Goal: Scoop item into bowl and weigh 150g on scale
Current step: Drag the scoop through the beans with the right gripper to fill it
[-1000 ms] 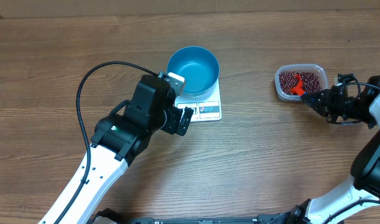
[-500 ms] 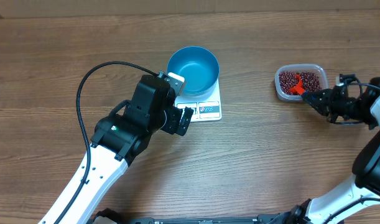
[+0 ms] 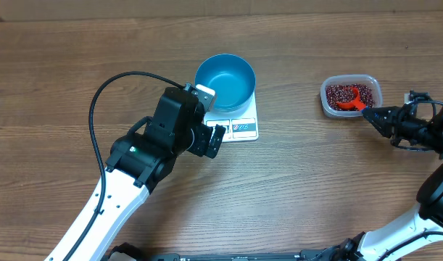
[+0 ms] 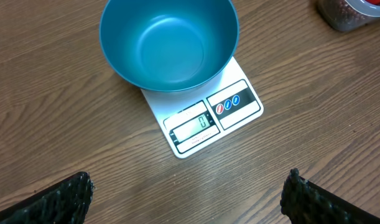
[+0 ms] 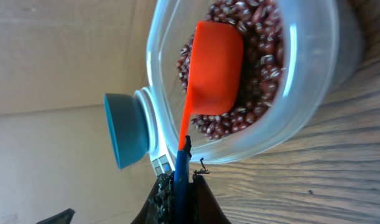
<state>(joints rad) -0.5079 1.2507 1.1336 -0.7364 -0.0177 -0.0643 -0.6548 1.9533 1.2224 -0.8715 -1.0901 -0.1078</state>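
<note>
The blue bowl (image 3: 225, 81) (image 4: 168, 40) stands empty on the white scale (image 3: 243, 127) (image 4: 239, 102). My left gripper (image 3: 212, 119) (image 4: 188, 186) hovers open just left of the scale, its fingers spread over bare wood. At the right, a clear tub (image 3: 326, 101) (image 5: 301, 106) holds the item, small red-brown beans (image 3: 344, 90) (image 5: 264, 56). An orange scoop (image 3: 349, 103) (image 5: 214, 68) with a blue handle lies with its cup on the beans. My right gripper (image 3: 373, 114) (image 5: 180, 180) is shut on the scoop's handle, just outside the tub's near rim.
The wooden table (image 3: 315, 188) carries nothing else. A black cable (image 3: 98, 101) loops from the left arm over the table's left half. About a bowl's width of wood separates the scale from the tub.
My right gripper has shifted slightly right, and the scoop has turned and settled flatter on the beans in the tub. The left arm has not moved.
</note>
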